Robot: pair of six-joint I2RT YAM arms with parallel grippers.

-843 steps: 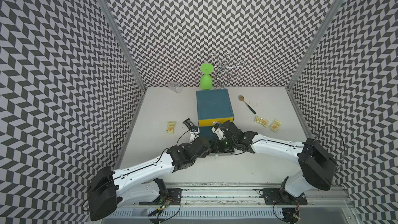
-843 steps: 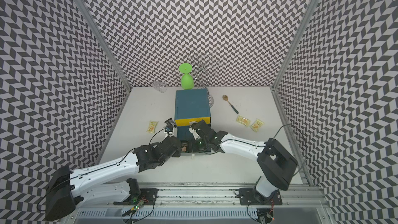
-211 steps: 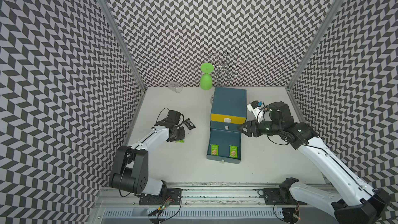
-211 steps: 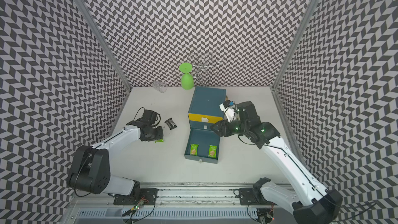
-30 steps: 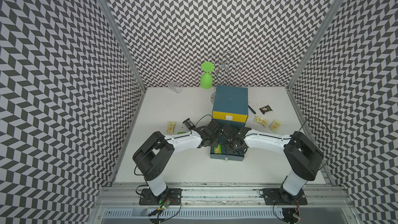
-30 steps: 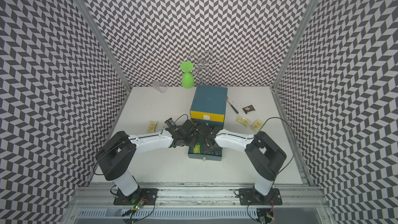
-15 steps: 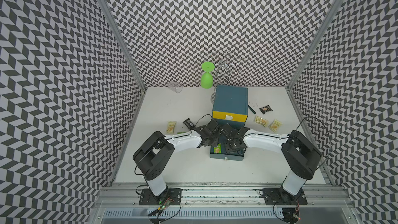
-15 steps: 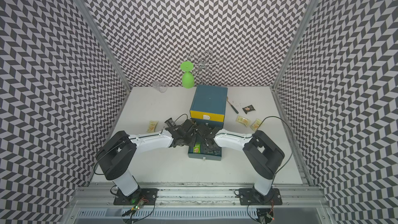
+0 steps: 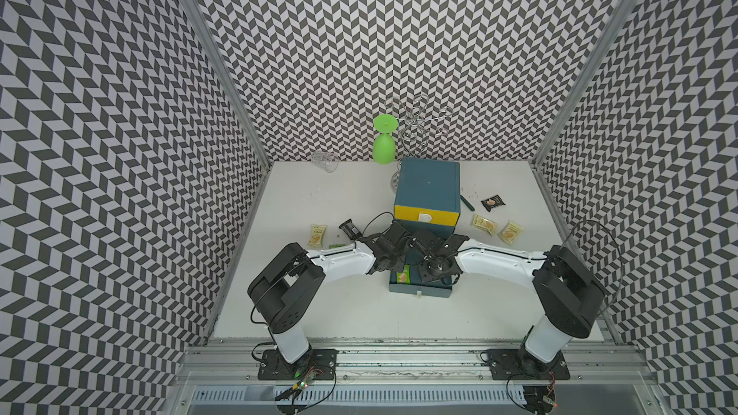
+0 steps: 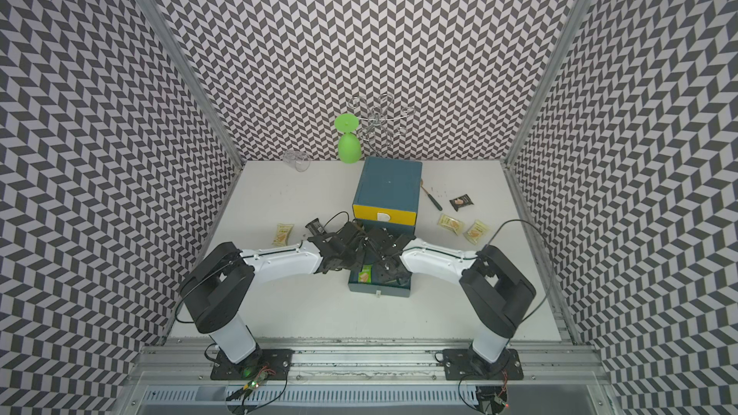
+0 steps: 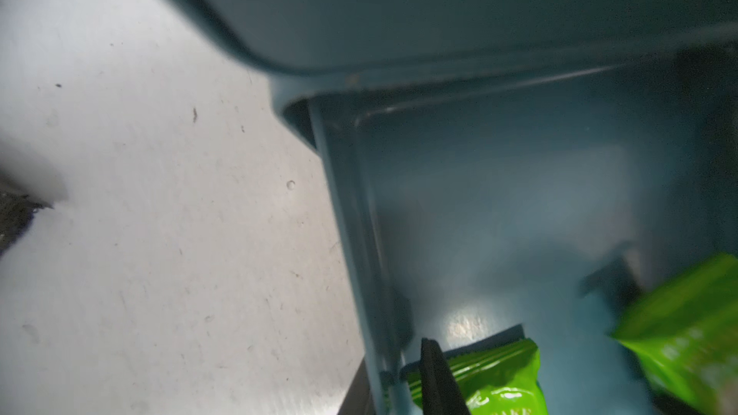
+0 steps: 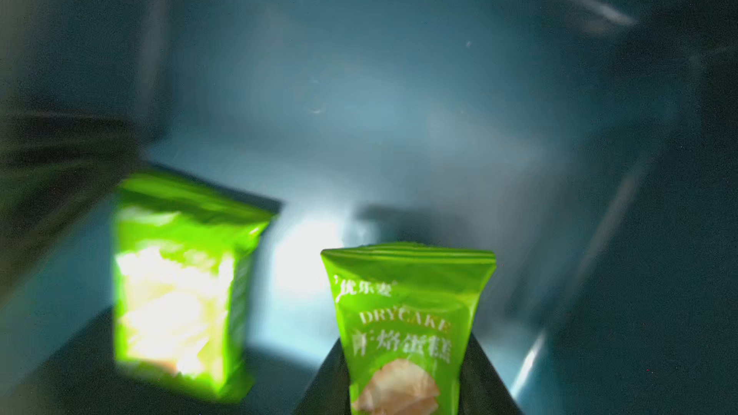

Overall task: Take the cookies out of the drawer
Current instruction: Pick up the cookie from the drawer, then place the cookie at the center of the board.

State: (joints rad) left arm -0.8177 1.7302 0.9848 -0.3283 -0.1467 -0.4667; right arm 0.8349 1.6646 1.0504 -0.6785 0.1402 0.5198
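Right tool (image 12: 405, 343) clamps one green cookie packet (image 12: 407, 293) inside the open drawer (image 12: 399, 93).

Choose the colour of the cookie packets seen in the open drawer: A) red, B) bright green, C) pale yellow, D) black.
B: in the right wrist view the loose green packet lies in the drawer, and the held green packet sits between the fingers of the right gripper.
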